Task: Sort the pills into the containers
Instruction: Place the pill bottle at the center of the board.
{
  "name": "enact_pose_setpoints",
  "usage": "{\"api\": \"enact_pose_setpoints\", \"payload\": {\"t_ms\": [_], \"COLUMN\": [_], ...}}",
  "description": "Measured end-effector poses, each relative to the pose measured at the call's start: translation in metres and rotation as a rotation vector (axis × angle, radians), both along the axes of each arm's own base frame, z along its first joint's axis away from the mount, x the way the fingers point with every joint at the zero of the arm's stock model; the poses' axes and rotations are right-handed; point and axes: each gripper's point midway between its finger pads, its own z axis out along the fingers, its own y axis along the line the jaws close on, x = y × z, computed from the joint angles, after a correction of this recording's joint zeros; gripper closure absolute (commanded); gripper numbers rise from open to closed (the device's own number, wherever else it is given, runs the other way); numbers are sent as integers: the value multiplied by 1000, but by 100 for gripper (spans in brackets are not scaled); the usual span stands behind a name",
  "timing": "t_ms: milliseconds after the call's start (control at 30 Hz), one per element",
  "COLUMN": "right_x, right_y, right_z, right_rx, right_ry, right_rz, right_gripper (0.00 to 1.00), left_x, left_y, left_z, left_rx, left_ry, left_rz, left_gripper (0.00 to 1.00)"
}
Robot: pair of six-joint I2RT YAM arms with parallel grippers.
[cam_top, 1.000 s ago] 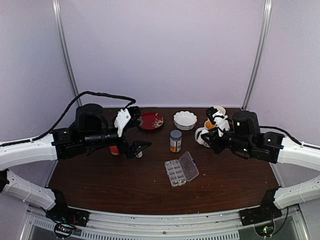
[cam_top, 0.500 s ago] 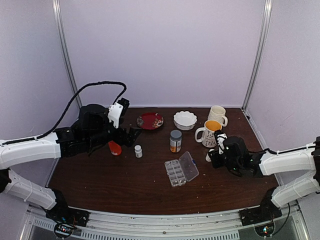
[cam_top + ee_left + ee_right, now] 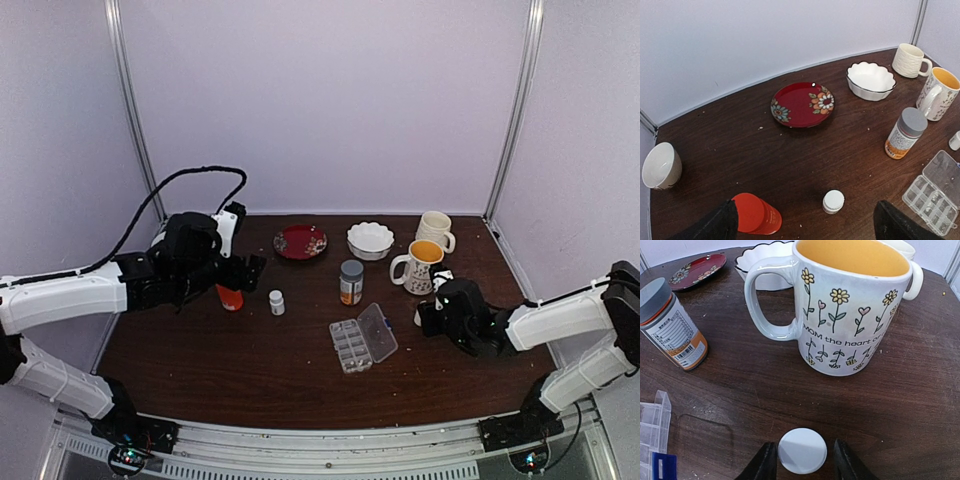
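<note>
Right wrist view: right gripper [image 3: 804,459] straddles a small white round bottle cap [image 3: 802,450], jaws loose, near a flowered white ceramic mug [image 3: 850,315]; left gripper [image 3: 805,227] gapes wide.

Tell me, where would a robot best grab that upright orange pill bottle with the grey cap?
Probably around the round labelled body of the orange pill bottle, just under its grey cap, with fingers coming in level from the side. It stands upright, apart from the other things, and its straight walls suit two fingers.
</note>
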Motion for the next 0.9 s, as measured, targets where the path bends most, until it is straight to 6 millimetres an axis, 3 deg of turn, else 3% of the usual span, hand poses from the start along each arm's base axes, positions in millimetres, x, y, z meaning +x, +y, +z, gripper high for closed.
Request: {"api": "enact_pose_setpoints", "payload": {"t_ms": [133,300,400,500,567,767,900], "right_x": [0,-1,-4,-1,4,17,12], "right_y": [-1,-2,-4,-1,6,21,21], "right_z": [-3,-3,7,34,62,134,153], "right_rx": [-6,-6,-5,4,16,60,70], "right_ry": [5,12,4,-28,-59,-113,-123], "right_rz": [-2,-5,-2,12,31,54,78], "right_gripper": [54,41,32,23,2,0,0], "left_x": [4,8,13,21,25,34,41], "left_y": [12,21,33,54,68,94,100], "left_z": [-11,-10,-11,-17,-22,-43,-59], "left_rx": [31,33,33,40,51,66,92], "left_ry": [29,30,40,66,86,161,223], "left_rz": [41,72,110,178,222,298,319], "left_gripper": [2,3,2,2,2,3,4]}}
